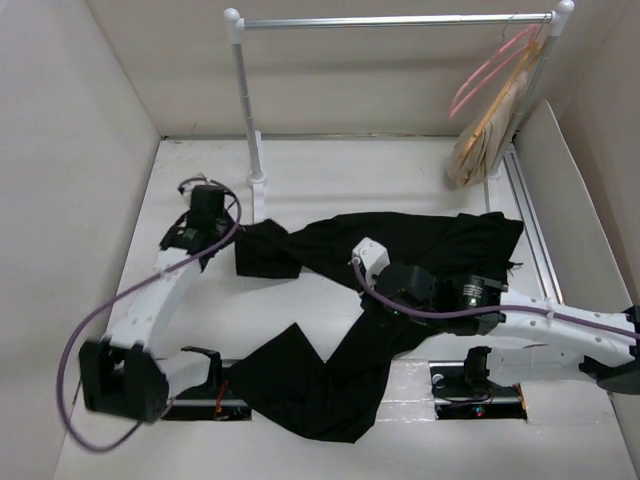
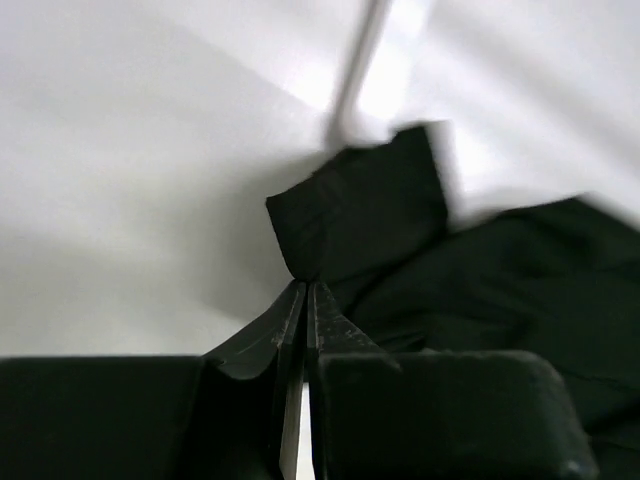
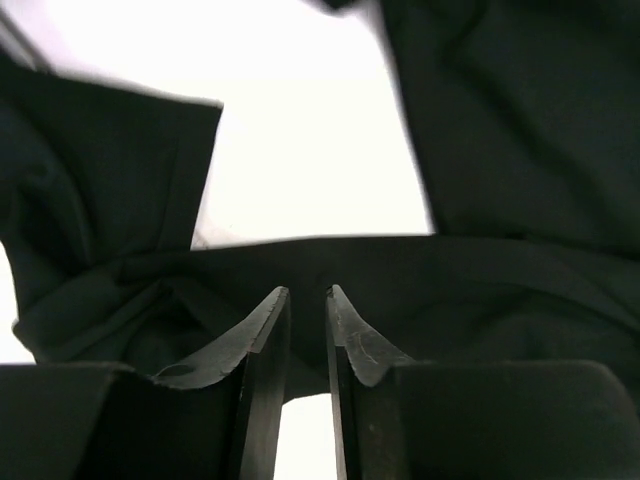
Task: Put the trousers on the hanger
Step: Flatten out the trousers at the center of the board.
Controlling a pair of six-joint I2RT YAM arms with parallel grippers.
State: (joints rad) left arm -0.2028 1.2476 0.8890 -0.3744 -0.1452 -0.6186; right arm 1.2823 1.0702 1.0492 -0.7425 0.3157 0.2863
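Your trousers [image 1: 320,380] lie spread over the white surface [image 1: 330,175]. One leg runs toward the near edge between the two arm bases, and the rest stretches across the middle toward the right side. The hanger [image 1: 487,68] is well apart from them. It hangs near the right end of the metal rail [image 1: 390,20] at the back, with a tan garment on a wooden hanger beside it.

Your left end effector [image 2: 305,283] is closed almost completely, with only a hairline between the fingers. Its tips meet the corner of a folded flap of the trousers, which they pinch at the cloth's left edge, just in front of the rail's upright post [image 1: 246,110].

Your right end effector [image 3: 305,292] sits over the middle of the trousers with its fingers narrow, a slim slit between them. A dark fold of cloth runs across just past the tips — you cannot tell from the wrist view whether any of it is caught. Bright surface shows beyond the fold, between two dark spans of fabric.
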